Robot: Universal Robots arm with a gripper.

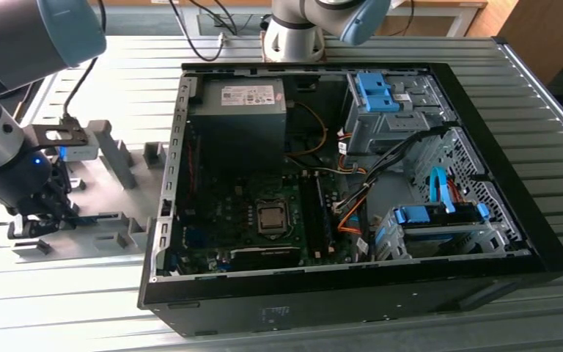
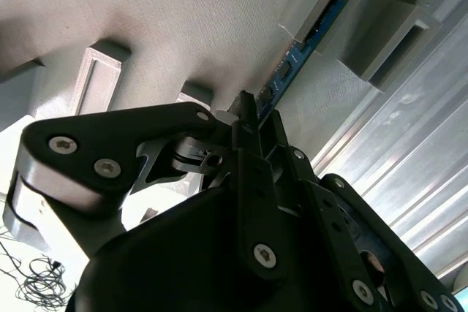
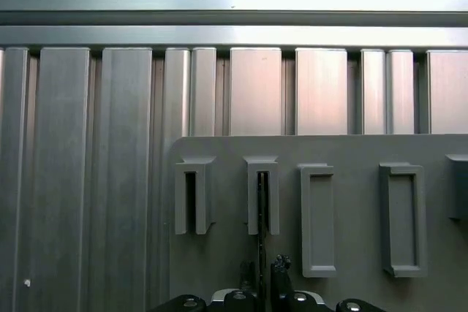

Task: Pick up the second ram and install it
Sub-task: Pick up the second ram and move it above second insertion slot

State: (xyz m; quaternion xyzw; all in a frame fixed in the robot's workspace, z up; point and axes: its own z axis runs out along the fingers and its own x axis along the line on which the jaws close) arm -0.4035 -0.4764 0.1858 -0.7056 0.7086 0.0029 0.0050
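Gripper (image 1: pixel 42 220): low at the exterior view's left, over the grey holder tray (image 1: pixel 105 224). In the second wrist view it looks closed on the second ram (image 2: pixel 296 56).
Second ram: stands on edge, one end seated in a slotted holder block (image 2: pixel 322 1) on the tray, close beside the computer case (image 1: pixel 360 301).
Risk at the holder block: the slot hugs the board closely. A pull that is not straight could bind the stick, flex it, or drag the tray across the bench (image 1: pixel 67 308).
Risk in the grip: the board is thin and its faces smooth, so a light or off-centre hold by the gripper may let it pivot or slip.
Risk at the case: the memory slots (image 1: pixel 318 213) lie deep inside, just beside a tangle of cables (image 1: pixel 352 209). A tilted stick could snag a cable, or meet the slot askew and stress the motherboard (image 1: pixel 223 220).
Gripper, make: matte black linkage plates with bright screw heads, tapering to narrow tips.
Tray and blocks: matte grey plastic with a fine layered texture. The blocks are upright rectangles with narrow slots.
Second ram, make: rigid blue-green board, long and flat, with small parts along its face.
Bench: ribbed aluminium slats, hard and reflective.
Case: black sheet-metal box, open side up, with blue plastic drive latches (image 1: pixel 438 215) towards the exterior view's right.
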